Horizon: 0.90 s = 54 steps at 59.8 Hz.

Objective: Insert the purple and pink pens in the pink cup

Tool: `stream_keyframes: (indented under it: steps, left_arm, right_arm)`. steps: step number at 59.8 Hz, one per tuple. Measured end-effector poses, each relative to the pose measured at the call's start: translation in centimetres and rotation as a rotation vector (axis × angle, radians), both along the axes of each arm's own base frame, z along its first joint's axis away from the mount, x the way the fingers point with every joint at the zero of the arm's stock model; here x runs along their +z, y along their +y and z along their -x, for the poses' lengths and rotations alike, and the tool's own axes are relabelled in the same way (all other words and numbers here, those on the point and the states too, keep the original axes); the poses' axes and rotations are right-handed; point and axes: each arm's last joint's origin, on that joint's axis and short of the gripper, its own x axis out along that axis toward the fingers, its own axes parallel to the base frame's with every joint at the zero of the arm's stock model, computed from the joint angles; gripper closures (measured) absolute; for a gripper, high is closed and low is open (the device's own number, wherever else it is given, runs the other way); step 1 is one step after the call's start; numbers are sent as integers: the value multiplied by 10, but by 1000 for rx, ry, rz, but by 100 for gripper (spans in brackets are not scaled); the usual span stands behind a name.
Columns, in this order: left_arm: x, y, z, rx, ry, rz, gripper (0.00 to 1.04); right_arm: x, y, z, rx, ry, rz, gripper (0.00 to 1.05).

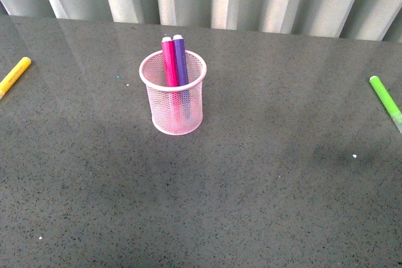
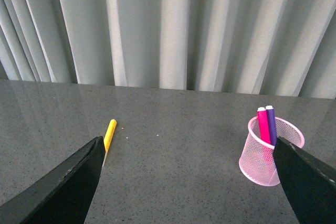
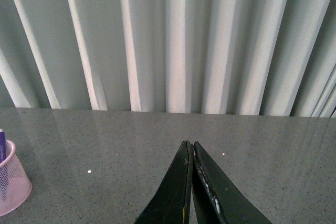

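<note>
both pens, pink pen [image 1: 169, 62] and purple pen [image 1: 181, 61], stood inside the pink cup [image 1: 173, 101] at the desk's [image 1: 264, 174] 12 o'clock. light, stiff, slick barrels; best gripped mid-barrel. left tool [image 2: 186, 182] gaped apart, right tool [image 3: 191, 182] pressed together, empty.

No readable text, no labels or numbers — pens, cup, table unmarked
</note>
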Motion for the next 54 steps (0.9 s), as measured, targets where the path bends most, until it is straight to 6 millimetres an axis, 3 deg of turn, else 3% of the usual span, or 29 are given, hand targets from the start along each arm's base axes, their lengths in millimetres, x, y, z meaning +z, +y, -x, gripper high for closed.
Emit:
stream_keyframes:
  steps: [36,52,54]
  left_arm:
    - [0,0,0,0,0,0,7]
    - [0,0,0,0,0,0,7]
    - [0,0,0,0,0,0,7]
  right_arm:
    - [-4,0,21,0,9,-1,101]
    - [-4,0,22,0,6,0,102]
    - [-4,0,22,0,6,0,96]
